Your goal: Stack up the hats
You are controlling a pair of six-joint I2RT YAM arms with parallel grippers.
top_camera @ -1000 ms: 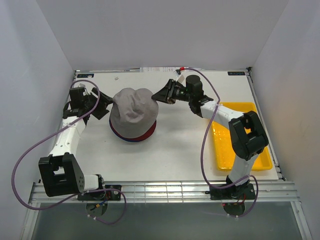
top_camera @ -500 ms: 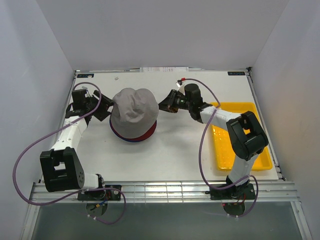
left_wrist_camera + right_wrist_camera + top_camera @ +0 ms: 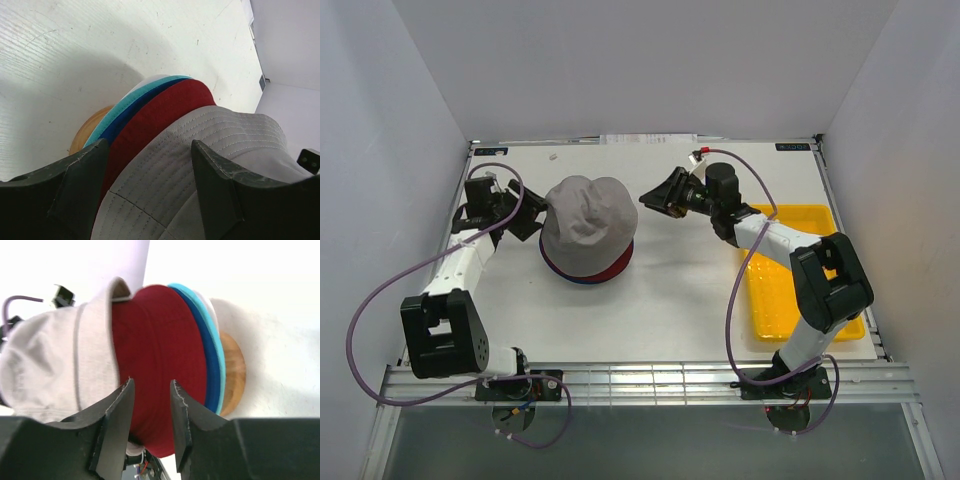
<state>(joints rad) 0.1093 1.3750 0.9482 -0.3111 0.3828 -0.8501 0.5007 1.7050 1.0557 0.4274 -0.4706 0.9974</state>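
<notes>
White walls close in on three sides of a white table (image 3: 670, 290). On the left side, the left gripper (image 3: 527, 215) has its jaws spread wide. In its wrist view the two dark fingers (image 3: 70, 190) stand well apart, with the brim of the grey hat (image 3: 585, 220) lying between them. I cannot see either finger pressing the cloth. From above, that gripper sits right at the hat's left edge.

Across the table, the right gripper (image 3: 652, 196) shows a narrow gap between its jaws with nothing in it. It points at the hats from the right, near them but clear of them.

All five hats sit in one stack, left of centre and toward the back of the table. The grey hat is on top, its crown rumpled. Beneath it the brims fan out in layers: the dark red hat (image 3: 160, 115), then the navy hat (image 3: 127, 120), the teal hat (image 3: 125, 107), and a sliver of the white hat (image 3: 150, 80) at the bottom. The wooden stand (image 3: 234, 372) peeks out from under them.

To the right lies a flat yellow tray (image 3: 770, 300), with the right arm reaching across above it. A purple cable (image 3: 365, 320) loops beside the left arm.
</notes>
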